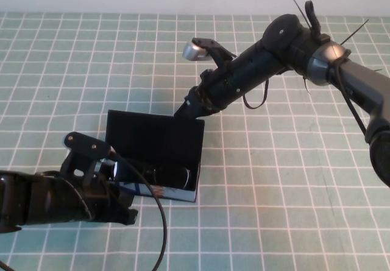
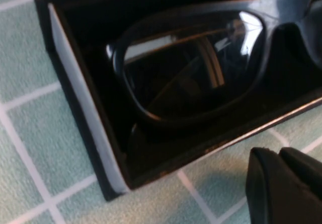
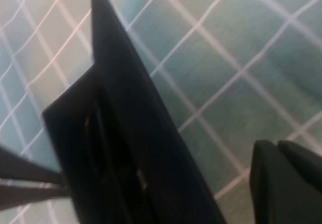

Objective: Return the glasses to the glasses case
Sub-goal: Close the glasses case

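Left gripper (image 1: 125,213): I see it low at abt 8 o'clock on the table, L arm lying along the near edge, tip just beside the near-left corner of the case. Fingers: can't tell how far apart; nothing seen in them. In L wrist view only a dark finger part (image 2: 284,186) shows, over the cloth, apart from the case wall.

Glasses case (image 1: 155,138): black box near table centre, slightly toward 7 o'clock. Flap lid up, standing on the far side, tilted back. Light front side (image 1: 159,192) faces me. In L wrist view a pale side wall (image 2: 83,103) runs along the open tray.

Glasses (image 1: 167,175): inside the case, lying in the open tray behind the front wall. L wrist view gives one big shiny lens (image 2: 191,73) in a black frame, sitting betw the case walls. Only part of the pair in view.

Right gripper (image 1: 184,109): R arm reaches in from 2 o'clock, tip at the far-right corner of the raised lid (image 3: 131,113), at its top edge. Looks touching, but I can't tell for sure. Fingers: can't tell if open or closed. R wrist view shows a dark finger part (image 3: 287,183) beside the lid.

Tablecloth (image 1: 292,192): green w/ white grid, under everything.
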